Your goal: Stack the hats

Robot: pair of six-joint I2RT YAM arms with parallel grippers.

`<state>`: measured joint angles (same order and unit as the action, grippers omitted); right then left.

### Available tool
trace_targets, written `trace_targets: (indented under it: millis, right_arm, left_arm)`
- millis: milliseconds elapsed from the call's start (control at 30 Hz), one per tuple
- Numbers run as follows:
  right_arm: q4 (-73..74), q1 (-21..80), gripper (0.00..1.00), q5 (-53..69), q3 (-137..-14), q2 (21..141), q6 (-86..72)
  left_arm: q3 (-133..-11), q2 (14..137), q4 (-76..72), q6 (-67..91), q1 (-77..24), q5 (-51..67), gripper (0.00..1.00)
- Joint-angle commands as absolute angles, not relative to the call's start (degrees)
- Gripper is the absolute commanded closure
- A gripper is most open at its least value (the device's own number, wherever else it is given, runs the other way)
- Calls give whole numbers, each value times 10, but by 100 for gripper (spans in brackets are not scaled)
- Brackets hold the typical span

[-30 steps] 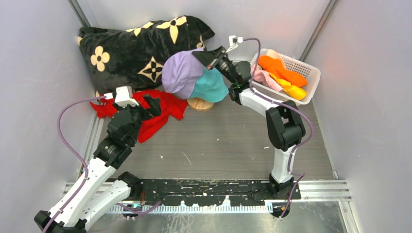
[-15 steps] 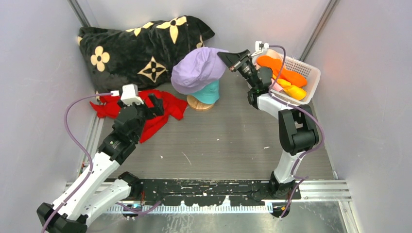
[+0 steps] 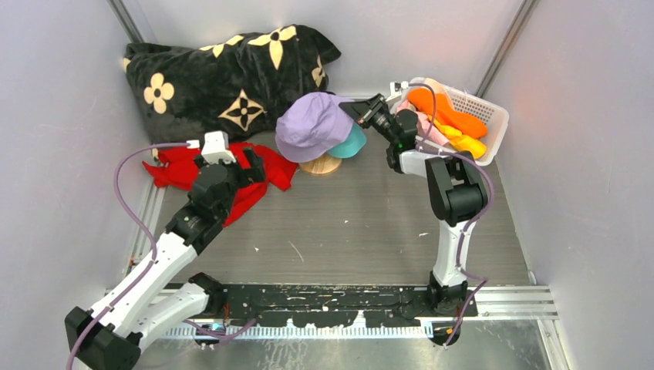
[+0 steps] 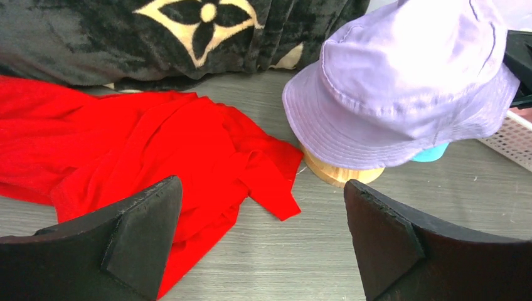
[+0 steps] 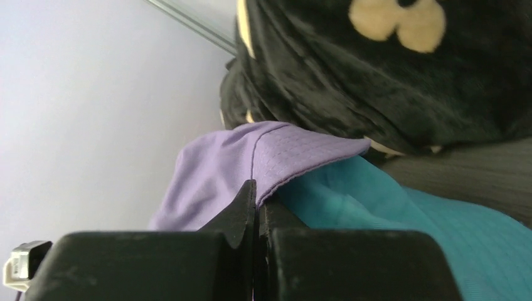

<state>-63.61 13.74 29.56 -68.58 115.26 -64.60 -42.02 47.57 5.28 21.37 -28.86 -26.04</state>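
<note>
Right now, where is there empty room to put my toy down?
The big bare stretch of table lies between the red cloth, the right arm and the arms' bases. A smaller strip lies between that arm and the side wall. The back is crowded: blanket, purple hat over its stand, basket.

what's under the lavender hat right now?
Under the lavender hat, a teal hat: only part of its brim shows. Below both, a round wooden base. The teal crown and any stand above the base are covered.
</note>
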Motion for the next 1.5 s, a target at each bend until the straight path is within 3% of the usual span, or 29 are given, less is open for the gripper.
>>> trace_targets:
  millis: [0,400,867,1233,1467]
  right_arm:
    - [-624,134,99,297,-727,1165,-614]
    - [-649,96,99,306,-688,1189,-624]
    - [-631,94,99,332,-643,1175,-578]
    - [-481,110,99,296,-638,1142,-463]
    - [-450,112,99,278,-638,1146,-441]
  left_arm:
    - [-422,507,-11,194,-286,-276,0]
    - [-425,617,-151,169,-286,-282,0]
    - [-398,798,-430,123,-285,-272,0]
    - [-456,906,-488,97,-284,-246,0]
    - [-488,954,-461,100,-281,-255,14]
